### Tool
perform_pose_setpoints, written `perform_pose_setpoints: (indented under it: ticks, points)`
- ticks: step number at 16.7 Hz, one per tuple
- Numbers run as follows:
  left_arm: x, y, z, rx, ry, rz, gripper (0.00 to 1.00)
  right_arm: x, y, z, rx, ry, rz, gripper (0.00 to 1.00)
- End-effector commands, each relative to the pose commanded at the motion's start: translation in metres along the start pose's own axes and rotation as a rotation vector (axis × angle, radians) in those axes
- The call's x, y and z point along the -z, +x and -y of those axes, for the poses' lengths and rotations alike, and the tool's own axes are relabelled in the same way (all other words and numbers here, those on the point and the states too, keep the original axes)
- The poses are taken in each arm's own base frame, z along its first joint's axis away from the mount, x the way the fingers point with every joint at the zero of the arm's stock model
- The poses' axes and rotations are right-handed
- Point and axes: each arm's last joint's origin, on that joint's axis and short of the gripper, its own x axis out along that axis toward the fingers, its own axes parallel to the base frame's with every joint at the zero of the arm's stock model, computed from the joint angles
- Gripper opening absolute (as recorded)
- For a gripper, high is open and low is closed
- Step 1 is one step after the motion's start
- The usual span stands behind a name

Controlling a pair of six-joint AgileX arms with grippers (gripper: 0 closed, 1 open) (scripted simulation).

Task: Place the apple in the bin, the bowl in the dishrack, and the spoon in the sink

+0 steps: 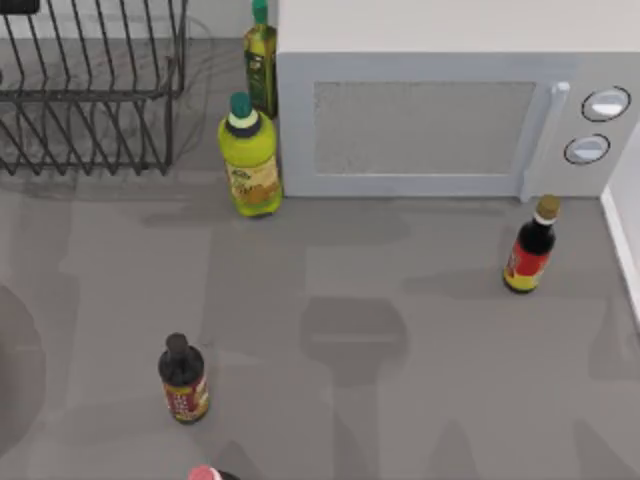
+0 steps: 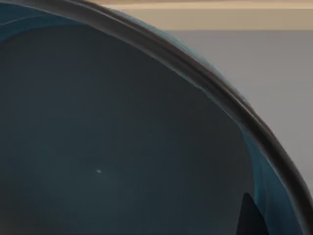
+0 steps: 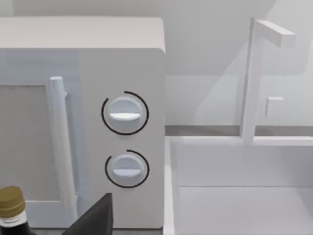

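Observation:
The bowl [image 2: 122,147], blue-teal with a dark rim, lies very close under the left wrist camera, which looks into its inside. A dark part of my left gripper [image 2: 250,218] sits against the bowl's inner wall near the rim. The dark wire dishrack [image 1: 90,90] stands at the table's back left and holds nothing. A dark part of my right gripper [image 3: 95,218] faces the microwave's knobs, with the white sink [image 3: 234,205] beside it. The sink's edge [image 1: 625,235] runs along the table's right side. The apple, the spoon and the bin are out of view.
A white microwave [image 1: 440,110] fills the back right. Two green oil bottles [image 1: 250,155] stand between it and the rack. Dark red-labelled bottles stand at the right [image 1: 530,250] and front left [image 1: 183,380]. A pink cap [image 1: 205,473] shows at the front edge. A white faucet [image 3: 254,83] rises over the sink.

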Motion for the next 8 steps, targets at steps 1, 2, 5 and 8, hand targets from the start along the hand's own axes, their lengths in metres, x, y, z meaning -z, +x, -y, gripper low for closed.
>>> perform_pose_setpoints:
  ticks: [1,2,5,8]
  points:
    - [0.0090,0.0016,0.0014,0.001,0.000,-0.008,0.00,0.0000,0.0000,0.0000,0.000,0.000,0.000,1.00]
    - [0.0147,0.0024,0.0023,0.001,-0.001,-0.014,0.00,0.0000,0.0000,0.0000,0.000,0.000,0.000,1.00]
    - [0.0162,0.0026,0.0026,0.001,-0.001,-0.016,0.00,0.0000,0.0000,0.0000,0.000,0.000,0.000,1.00]
    - [0.0162,0.0026,0.0026,0.001,-0.001,-0.016,0.15,0.0000,0.0000,0.0000,0.000,0.000,0.000,1.00]
